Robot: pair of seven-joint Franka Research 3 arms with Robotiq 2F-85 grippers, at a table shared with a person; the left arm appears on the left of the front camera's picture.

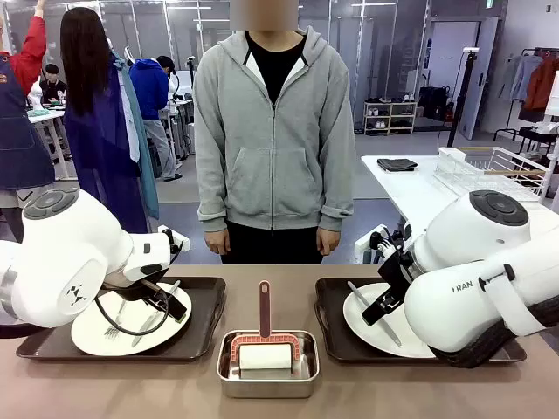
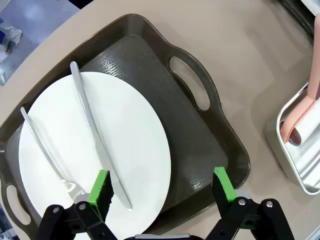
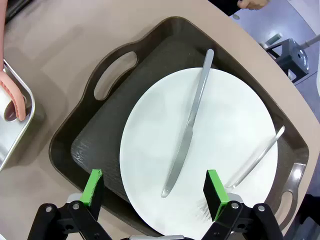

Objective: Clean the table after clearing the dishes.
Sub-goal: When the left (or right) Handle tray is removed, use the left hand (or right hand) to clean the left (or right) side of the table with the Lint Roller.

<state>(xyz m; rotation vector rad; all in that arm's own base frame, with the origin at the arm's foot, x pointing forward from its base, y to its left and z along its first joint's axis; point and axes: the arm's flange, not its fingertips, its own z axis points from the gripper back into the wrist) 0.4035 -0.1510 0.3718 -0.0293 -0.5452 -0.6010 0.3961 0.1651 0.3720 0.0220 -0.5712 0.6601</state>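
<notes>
Two grippers hang wide open, pointing down, each directly above its own dishes. The left gripper [image 2: 161, 185] straddles the edge of the left plate [image 2: 125, 150], one finger over the bare left tray [image 2: 165, 115]. The right gripper [image 3: 154, 187] does likewise over the right plate [image 3: 225, 145] and right tray [image 3: 100, 145]. Both trays rest on the table [image 1: 393, 397], a steel pan [image 1: 267, 388] between them. A person [image 1: 275, 131] stands beyond.

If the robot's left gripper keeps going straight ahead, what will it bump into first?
The open left gripper would probably meet the white plate near its edge, or the dark tray beside it; depth is hard to judge.
</notes>
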